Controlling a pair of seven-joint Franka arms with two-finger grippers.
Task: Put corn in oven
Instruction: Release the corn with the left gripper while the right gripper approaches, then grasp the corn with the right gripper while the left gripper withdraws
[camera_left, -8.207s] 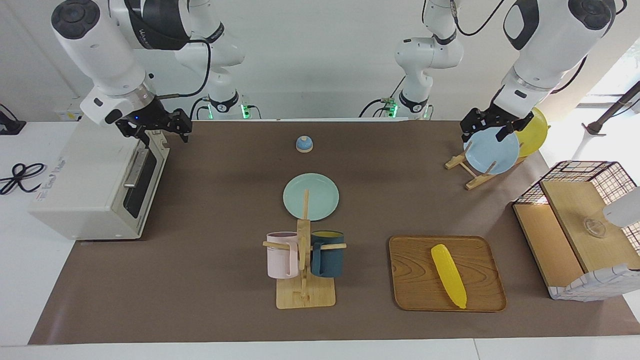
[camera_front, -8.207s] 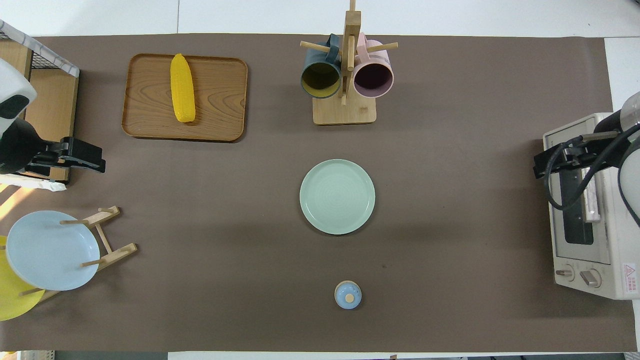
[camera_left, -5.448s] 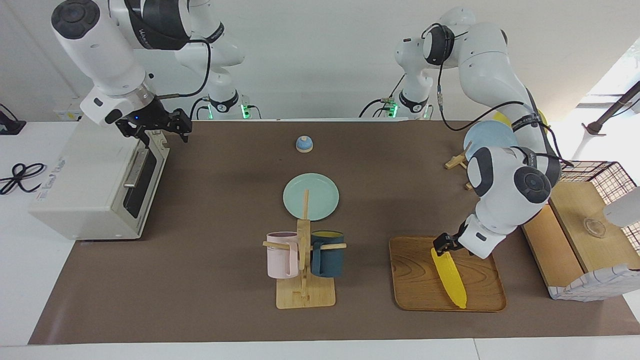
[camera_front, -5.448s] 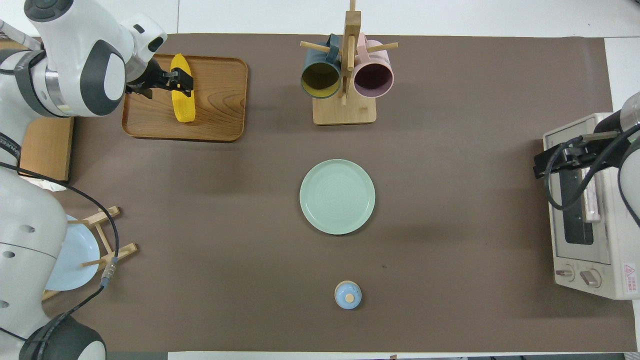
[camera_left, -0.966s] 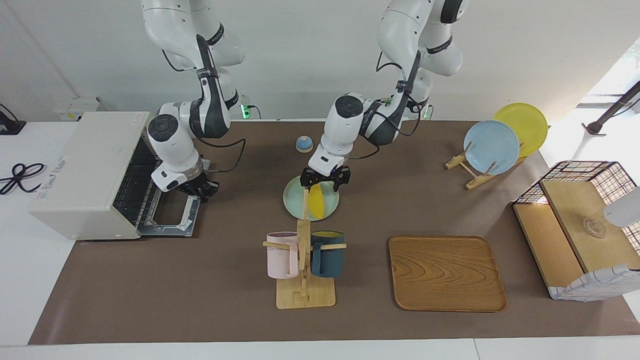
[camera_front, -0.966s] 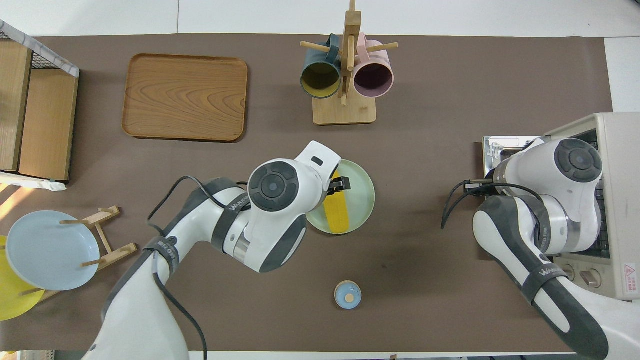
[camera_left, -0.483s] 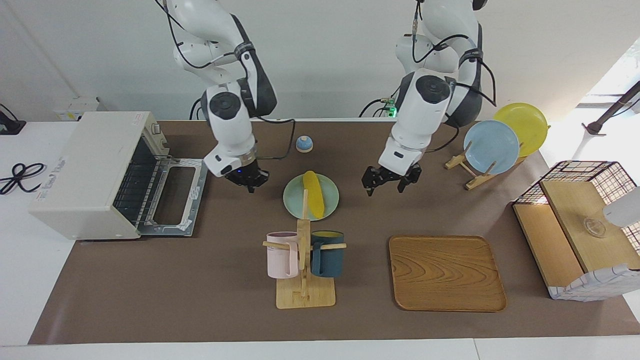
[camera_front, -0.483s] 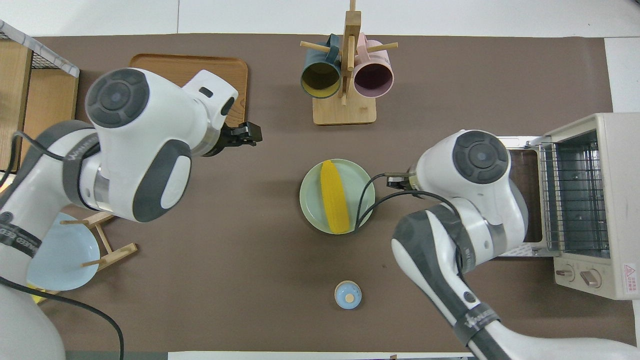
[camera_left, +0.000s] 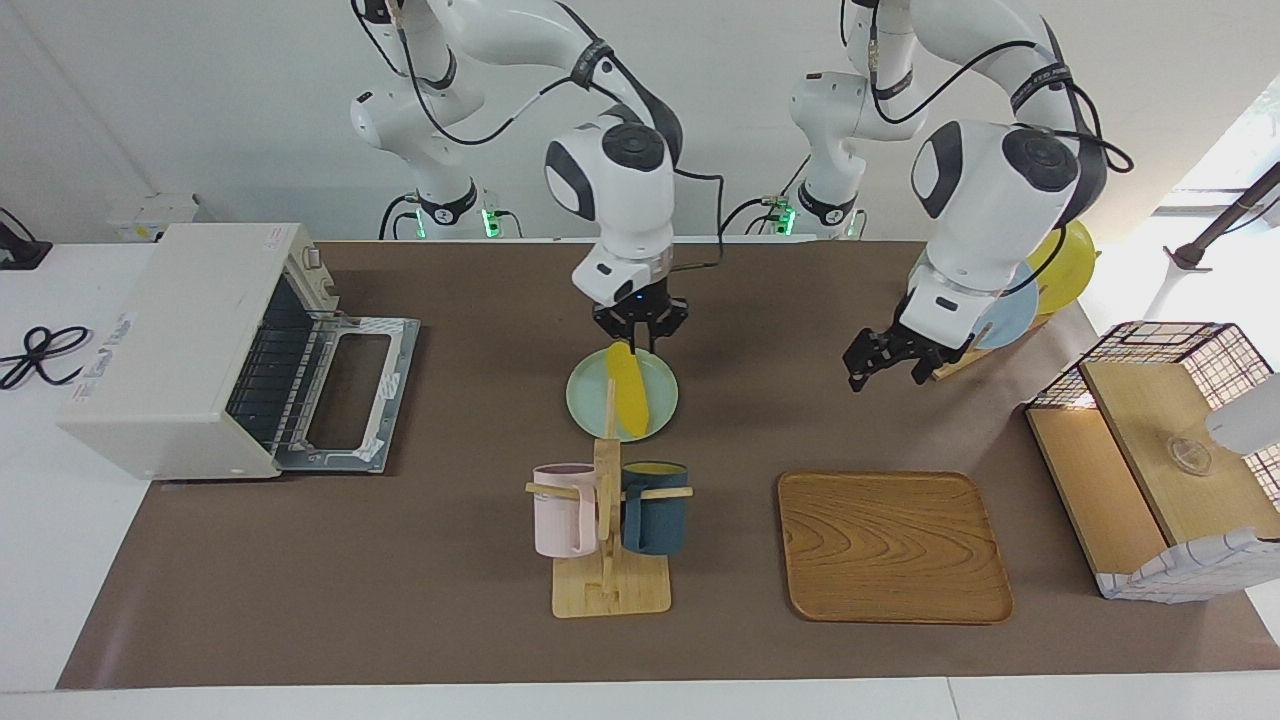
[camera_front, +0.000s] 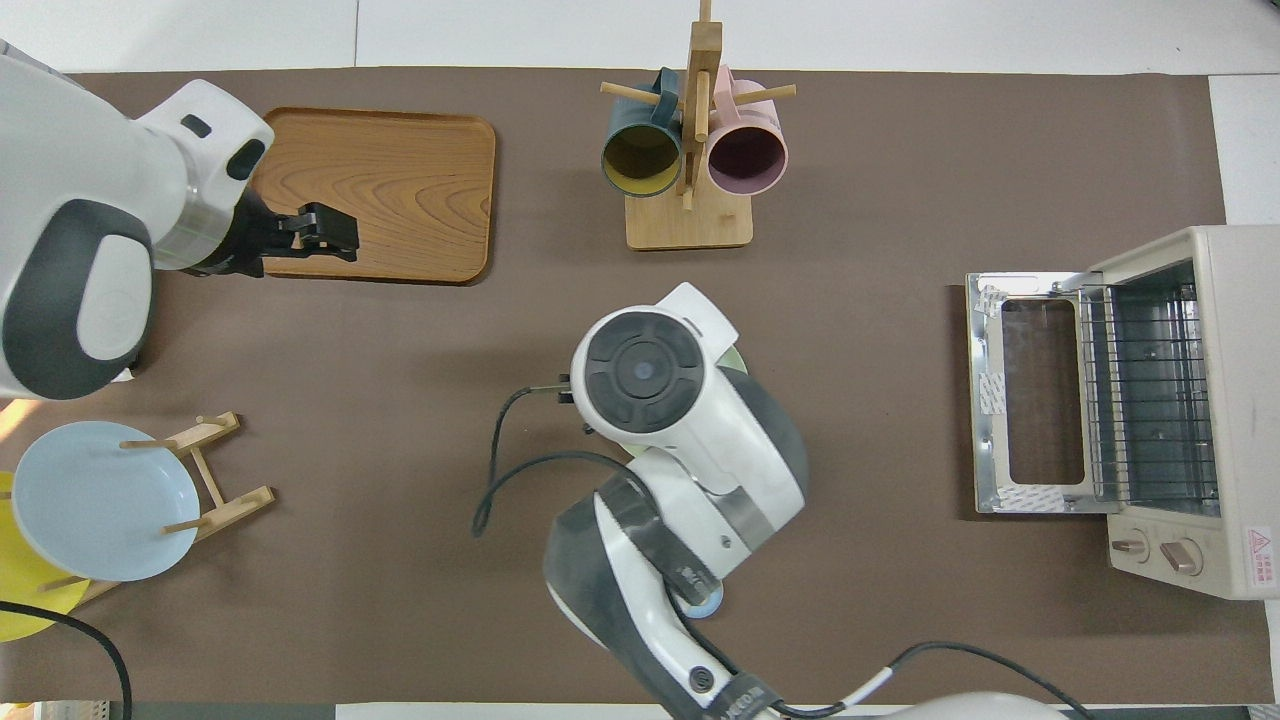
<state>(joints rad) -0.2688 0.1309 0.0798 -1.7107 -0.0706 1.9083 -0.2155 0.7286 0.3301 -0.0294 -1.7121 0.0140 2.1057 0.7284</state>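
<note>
Right gripper over corn; oven open

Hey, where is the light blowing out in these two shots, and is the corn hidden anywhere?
Facing view: daylight washes out the corner by the yellow plate; the corn on the mint plate shows plainly under the right gripper. Overhead view: a sun patch lies near the blue plate, and the right arm covers the corn.
</note>
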